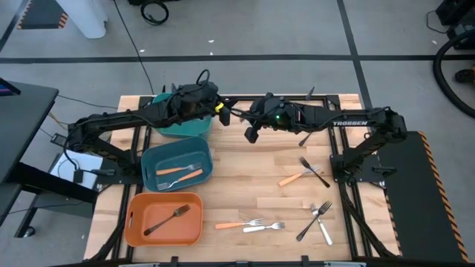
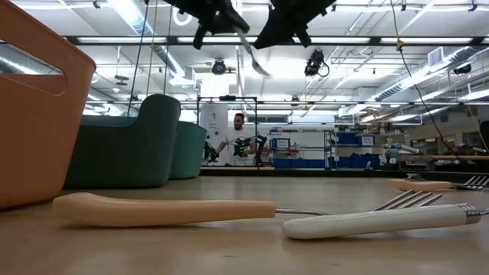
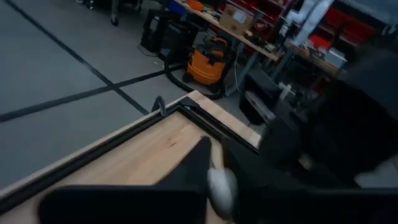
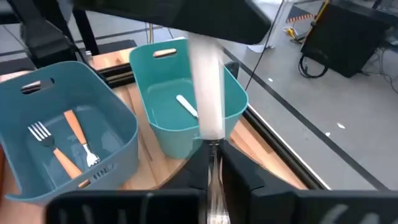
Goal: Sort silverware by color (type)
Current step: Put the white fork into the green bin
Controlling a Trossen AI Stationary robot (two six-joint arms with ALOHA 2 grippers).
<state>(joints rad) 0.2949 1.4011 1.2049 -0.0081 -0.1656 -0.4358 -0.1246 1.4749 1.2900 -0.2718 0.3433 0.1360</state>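
Closest to the low camera, an orange-handled fork (image 2: 164,210) and a white-handled fork (image 2: 374,221) lie side by side near the table's (image 1: 245,185) front edge. Above the far edge, the two arms meet over a third piece, the held fork (image 4: 208,93), which has a white handle and a slim metal neck. The right gripper (image 4: 213,163) pinches its neck. The left gripper (image 1: 221,110) is pressed together around the rounded handle end. Beneath them at the far-left corner, the teal bin (image 4: 186,134) contains one white-handled piece (image 4: 186,104). Along the left edge, the blue bin (image 1: 148,159) holds two orange-handled forks, and the orange bin (image 1: 133,222) holds a dark fork (image 1: 167,219). More forks lie scattered toward the right edge.
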